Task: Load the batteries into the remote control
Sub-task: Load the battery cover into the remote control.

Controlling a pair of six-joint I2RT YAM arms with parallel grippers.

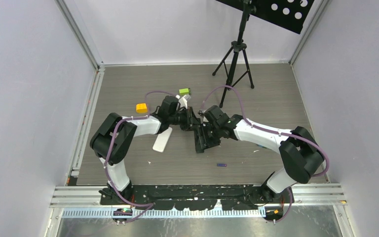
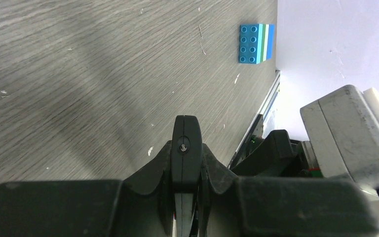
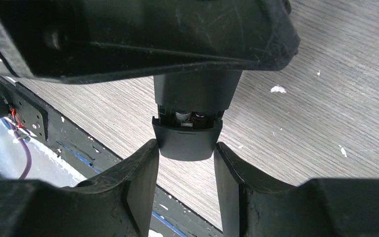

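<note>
My left gripper (image 1: 191,120) is shut on the black remote control (image 1: 203,139) and holds it above the table. In the left wrist view the remote (image 2: 186,143) stands edge-on between the shut jaws. My right gripper (image 3: 186,148) is open, one fingertip on each side of the remote's rounded end (image 3: 186,140), touching or nearly touching it. A gap above that end shows small pale and red parts inside (image 3: 188,116). A blue-purple battery (image 1: 221,165) lies on the table in front of the grippers. The other batteries are not in view.
A white flat oblong piece (image 1: 162,139) lies under the left arm. A yellow block (image 1: 141,107) and a green block (image 1: 184,91) sit behind it. A tripod (image 1: 234,59) stands at the back. A blue brick (image 2: 255,43) and a grey box (image 2: 350,133) show in the left wrist view.
</note>
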